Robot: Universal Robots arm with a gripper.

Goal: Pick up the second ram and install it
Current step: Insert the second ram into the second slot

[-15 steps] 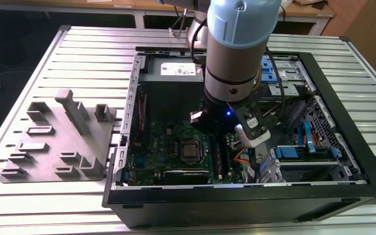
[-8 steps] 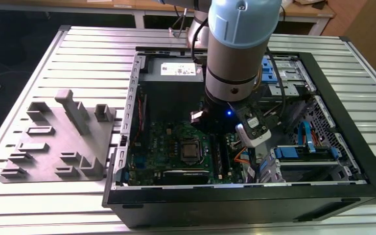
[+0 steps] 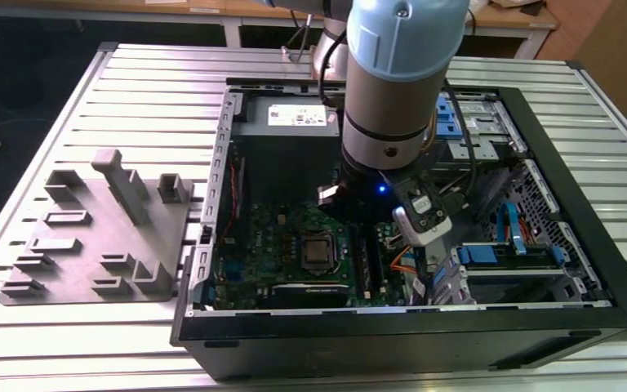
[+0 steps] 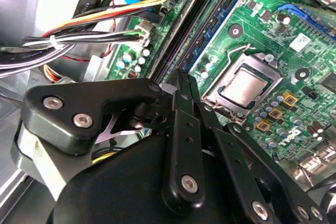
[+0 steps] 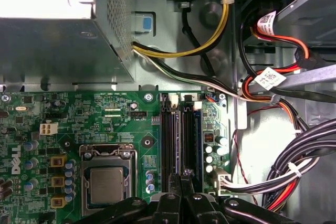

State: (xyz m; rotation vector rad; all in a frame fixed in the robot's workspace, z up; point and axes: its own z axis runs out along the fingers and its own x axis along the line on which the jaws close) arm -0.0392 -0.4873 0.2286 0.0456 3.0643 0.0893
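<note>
I cannot tell the second ram from the 2 long black slots (image 5: 169, 140) beside the processor socket (image 5: 106, 177); their long axis runs straight away from my claw (image 5: 184, 173), clenched tip-to-tip over their near end.

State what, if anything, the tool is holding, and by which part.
Nothing is visibly held: the tool is shut, its tips over the black memory slots on the motherboard.
</note>
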